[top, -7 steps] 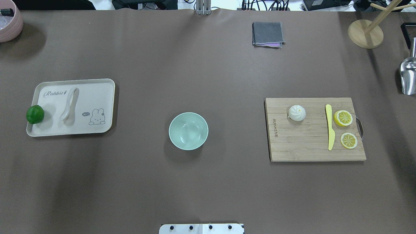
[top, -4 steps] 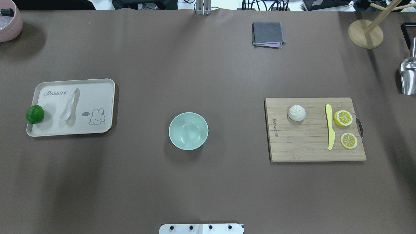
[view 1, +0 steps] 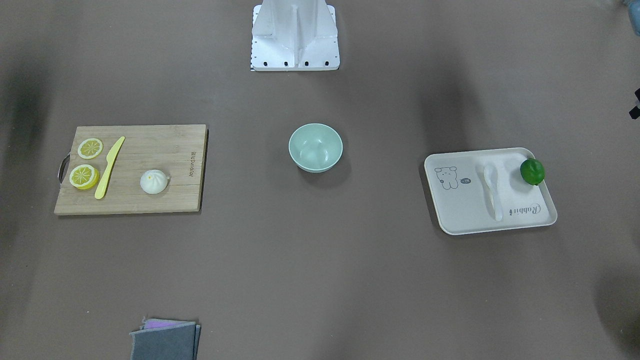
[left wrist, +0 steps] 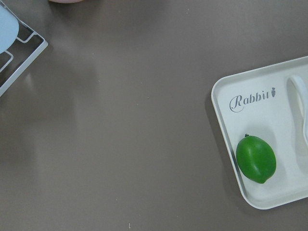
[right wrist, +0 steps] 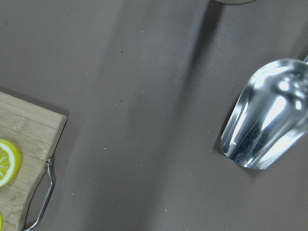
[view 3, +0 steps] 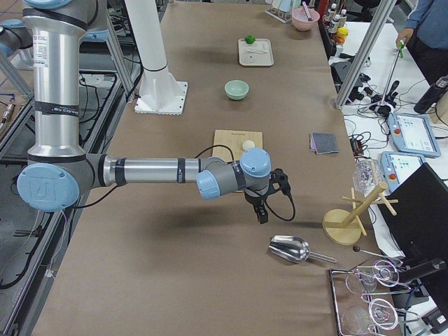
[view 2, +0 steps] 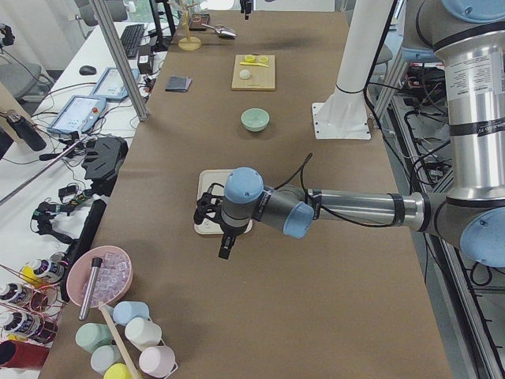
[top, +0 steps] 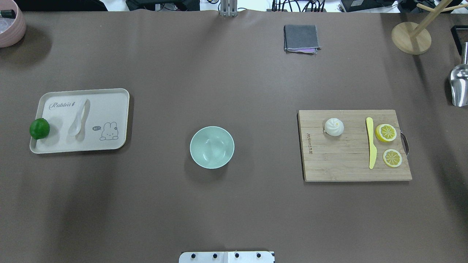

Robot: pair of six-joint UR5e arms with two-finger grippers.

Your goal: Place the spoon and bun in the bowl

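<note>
Status entry: task not begun, as far as the views show; both items are outside the bowl.

- Bowl (top: 212, 148): pale green, centre of the overhead frame. It stands alone on the brown table and its inside is bare.
- Spoon (top: 78, 118): white, lying flat on the cream tray (top: 109, 106) at the left of the overhead frame. The scoop points toward the lower edge and the handle toward the upper edge. It is well apart from the bowl.
- Lime (top: 39, 128): sits at the tray's left rim, near the spoon but not touching it.
- Bun (top: 333, 126): white, on the upper left part of the wooden board (top: 340, 160) at the right of the overhead frame. It is clear of the yellow knife (top: 371, 142) and the lemon slices (top: 385, 132).
- Left gripper (view 2: 224, 249): seen mainly in the side view, hanging above the table at the tray's outer end. Its wrist camera looks down on the lime and the tray corner. Whether its fingers are wide or narrow cannot be told.
- Right gripper (view 3: 261, 215): seen only in the side view, above bare table between the board and a metal scoop (right wrist: 264, 120). The width of its fingers cannot be told either.

Done: nothing. Left, by my reading: grasp the spoon, carry it to the bowl and release it, then do the same for the bun. Each arm seems placed near its own item.
</note>
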